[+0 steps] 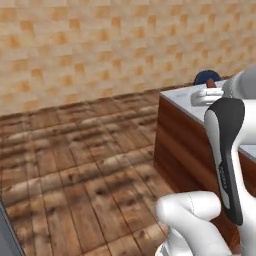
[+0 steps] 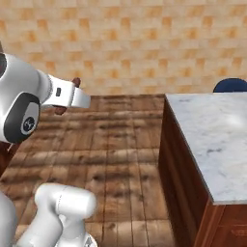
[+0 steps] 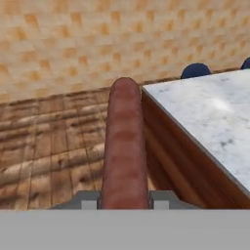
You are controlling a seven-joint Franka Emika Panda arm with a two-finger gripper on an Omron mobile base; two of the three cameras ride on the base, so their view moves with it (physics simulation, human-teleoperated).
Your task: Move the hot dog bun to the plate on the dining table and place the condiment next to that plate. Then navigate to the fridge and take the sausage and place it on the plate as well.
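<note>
My gripper (image 3: 124,197) is shut on the sausage (image 3: 125,146), a thin reddish-brown stick that juts straight out between the two fingertips. In the left base view the gripper (image 1: 209,94) hangs over the floor, short of the dining table (image 1: 182,99), with the sausage's tip (image 1: 211,83) poking up. In the right base view the gripper (image 2: 72,96) is held high at the left, and the sausage's ends (image 2: 76,82) show above and below it. The table's marble top (image 2: 207,135) lies to the right. The plate, the hot dog bun, the condiment and the fridge are out of view.
A blue stool (image 1: 207,76) (image 2: 230,85) (image 3: 195,71) stands behind the table's far side. The table's wood base (image 1: 180,145) drops to a plank floor (image 1: 75,160) that stretches left to an orange tiled wall (image 1: 100,45). A grey edge (image 1: 6,235) shows at the lower left.
</note>
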